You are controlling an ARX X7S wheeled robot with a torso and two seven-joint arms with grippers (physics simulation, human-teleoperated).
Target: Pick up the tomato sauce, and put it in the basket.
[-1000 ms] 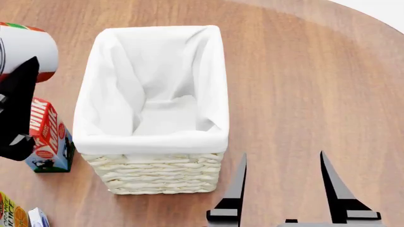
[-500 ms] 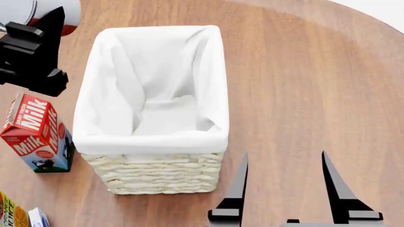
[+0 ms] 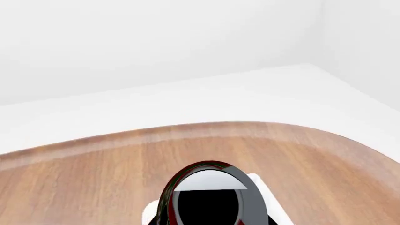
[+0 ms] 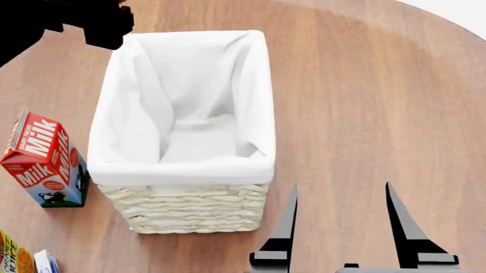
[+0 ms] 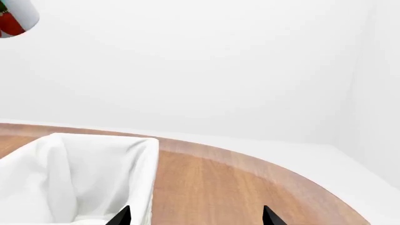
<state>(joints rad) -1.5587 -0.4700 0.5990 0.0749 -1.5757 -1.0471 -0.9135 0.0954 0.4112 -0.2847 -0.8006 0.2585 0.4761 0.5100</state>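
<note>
The tomato sauce (image 3: 209, 185) is a tin with a shiny top and a red side. It fills the space between my left gripper's (image 3: 209, 221) jaws, which are shut on it. The right wrist view shows the same can (image 5: 15, 18) hanging high in the air. In the head view only my black left arm (image 4: 83, 20) shows, over the far left corner of the basket (image 4: 182, 168), and the can is out of frame. White liner (image 3: 262, 186) shows just under the can. My right gripper (image 4: 342, 227) stands open and empty, near the basket's front right corner.
A red milk carton (image 4: 42, 159) stands left of the basket. A juice carton (image 4: 9, 256) and another small carton (image 4: 45, 263) sit at the front left corner. The round wooden table's edge (image 4: 456, 17) curves past at the far right.
My left arm has carried the can up and to the right, toward the basket's far left corner. The can has left the head view and the milk carton is uncovered. The right arm has not moved.
</note>
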